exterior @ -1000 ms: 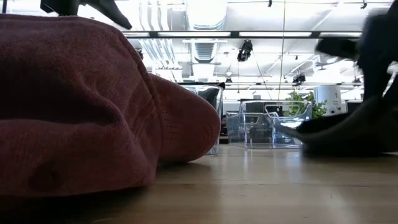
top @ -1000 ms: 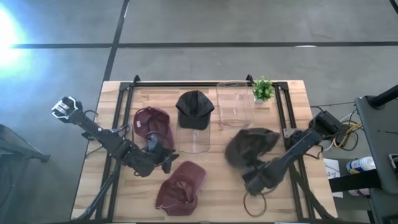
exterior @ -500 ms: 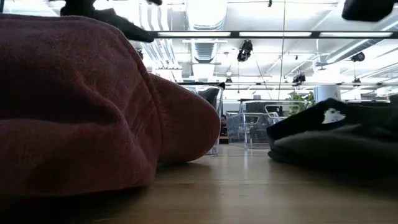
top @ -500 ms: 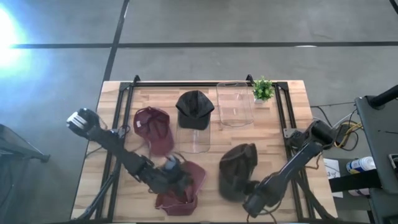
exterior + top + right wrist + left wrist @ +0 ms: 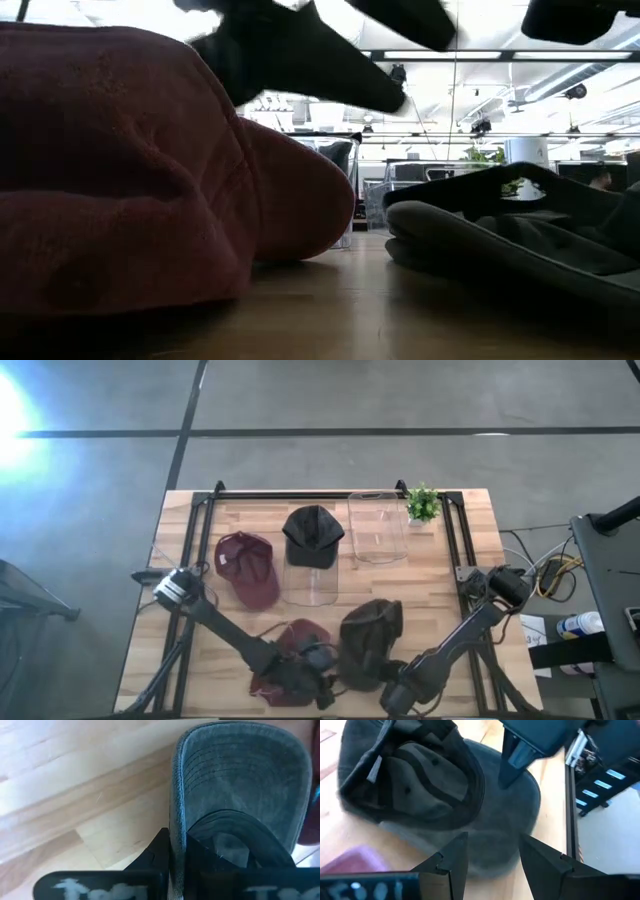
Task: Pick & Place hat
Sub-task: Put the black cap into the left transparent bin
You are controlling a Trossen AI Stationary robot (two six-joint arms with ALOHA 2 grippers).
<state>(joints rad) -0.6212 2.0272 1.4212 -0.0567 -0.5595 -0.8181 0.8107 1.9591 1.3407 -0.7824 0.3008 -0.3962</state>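
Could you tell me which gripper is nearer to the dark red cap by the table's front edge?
Left: the left gripper hovers at that red cap; the right gripper pinches the grey cap beside it.

We see wooden worktop (image 5: 450, 610). On it: maroon cap (image 5: 248, 563) far left, black cap (image 5: 313, 530) on clear box (image 5: 312, 582), empty clear bin (image 5: 377, 525), small plant (image 5: 423, 504) far right, maroon cap near edge (image 5: 285, 660), dark grey cap (image 5: 368, 640) beside it.

A dark grey hat (image 5: 367, 643) of matt, washed cloth lies beside two maroon hats (image 5: 290, 658) of fuzzy fabric on a pale wood table (image 5: 440, 600) with a satin sheen; behind, clear glossy plastic bins (image 5: 377, 528).
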